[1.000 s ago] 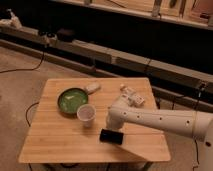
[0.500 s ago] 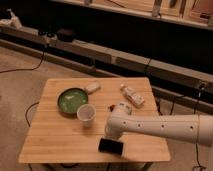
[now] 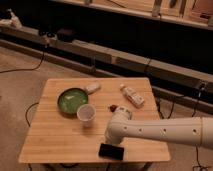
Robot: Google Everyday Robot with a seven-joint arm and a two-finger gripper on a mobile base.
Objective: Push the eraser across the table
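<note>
The table is seen in a dim room. The eraser lies at its front edge, with the gripper just behind it.

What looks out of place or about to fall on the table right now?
The eraser sits right at the near edge of the table, so another push toward that edge could tip it off. The bottle lies on its side near the far right corner. The gripper is just behind the eraser, hidden by the arm.
</note>
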